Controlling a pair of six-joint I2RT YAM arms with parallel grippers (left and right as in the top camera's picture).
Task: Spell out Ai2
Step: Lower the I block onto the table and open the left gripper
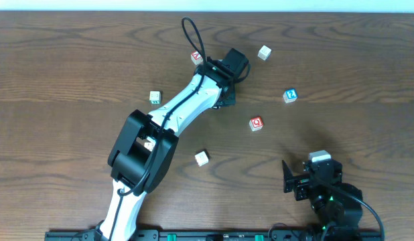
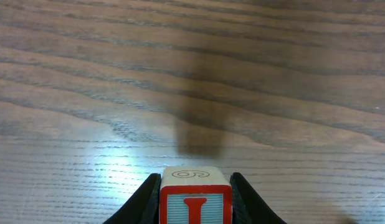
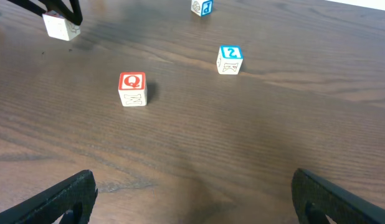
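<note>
While the left gripper (image 1: 225, 100) hangs over the brown wooden tabletop (image 1: 73, 80) in the overhead view, the pale wooden cube with a red A (image 1: 197, 57) lies up-left of it and the pale wooden cube with a blue 2 (image 1: 290, 95) lies to its right. In the left wrist view, its jaws pinch the pale wooden cube with a red I (image 2: 195, 202). In the right wrist view, the right gripper (image 3: 192, 186), spread and empty, faces the blue 2 and the nearer red Q.

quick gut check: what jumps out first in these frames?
The left arm stretches diagonally across the table. The left tool is clamped on the red I cube, which fills the bottom of the left wrist view. To the right of it lie the loose red Q cube and blue 2 cube, and the right tool sits open at the near right corner.
</note>
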